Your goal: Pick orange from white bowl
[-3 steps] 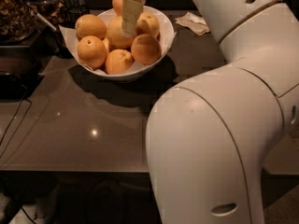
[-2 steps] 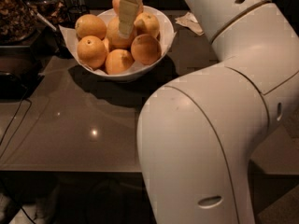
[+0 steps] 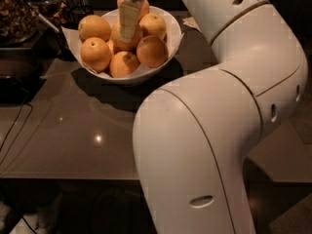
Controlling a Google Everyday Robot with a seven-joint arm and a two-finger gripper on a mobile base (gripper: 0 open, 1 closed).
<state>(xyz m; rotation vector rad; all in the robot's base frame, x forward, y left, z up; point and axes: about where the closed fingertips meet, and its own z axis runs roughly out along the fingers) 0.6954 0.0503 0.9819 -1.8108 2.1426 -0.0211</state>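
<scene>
The white bowl (image 3: 171,33), lined with white paper, stands on the dark table at the upper middle and holds several oranges. The paler orange (image 3: 127,46) lies in the middle of the pile, among deeper orange fruits (image 3: 95,54) (image 3: 152,51). My gripper (image 3: 127,27) reaches down from the top edge. It hangs right over the pale orange, covers its front and touches or nearly touches it.
My large white arm (image 3: 219,106) fills the right and lower middle of the view. Dark containers (image 3: 19,13) stand at the far left beside the bowl. A crumpled paper (image 3: 192,23) lies to the right of the bowl. A cable (image 3: 12,126) runs along the table's left side.
The gripper has shifted slightly left over the pale middle orange. The arm's elbow has swung left across the view. The bowl and fruits have not moved.
</scene>
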